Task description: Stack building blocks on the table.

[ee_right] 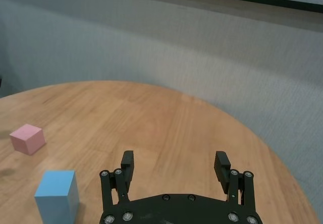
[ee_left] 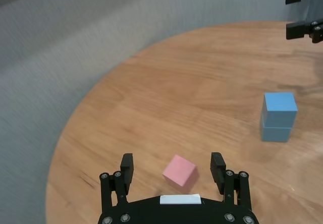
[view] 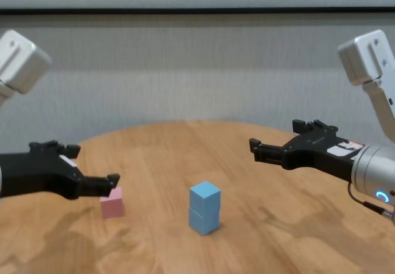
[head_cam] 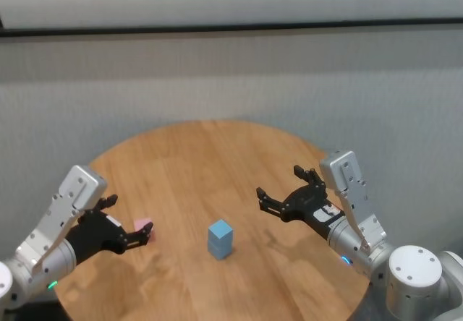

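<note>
Two light blue building blocks [head_cam: 221, 238] [view: 204, 208] stand stacked one on the other near the middle of the round wooden table [head_cam: 202, 155]. A pale pink block [ee_left: 179, 170] [view: 113, 203] lies alone on the table to their left. My left gripper [ee_left: 172, 159] [head_cam: 130, 216] hovers open just over the pink block, which sits between its fingers and slightly ahead, apart from them. My right gripper [head_cam: 278, 182] [ee_right: 174, 157] hangs open and empty above the table, to the right of the blue stack [ee_right: 56, 196]. The pink block [ee_right: 27, 138] also shows in the right wrist view.
A grey wall rises behind the table. The table's curved edge [ee_left: 75, 118] runs close to the left of the pink block. My right gripper [ee_left: 303, 12] shows far off in the left wrist view.
</note>
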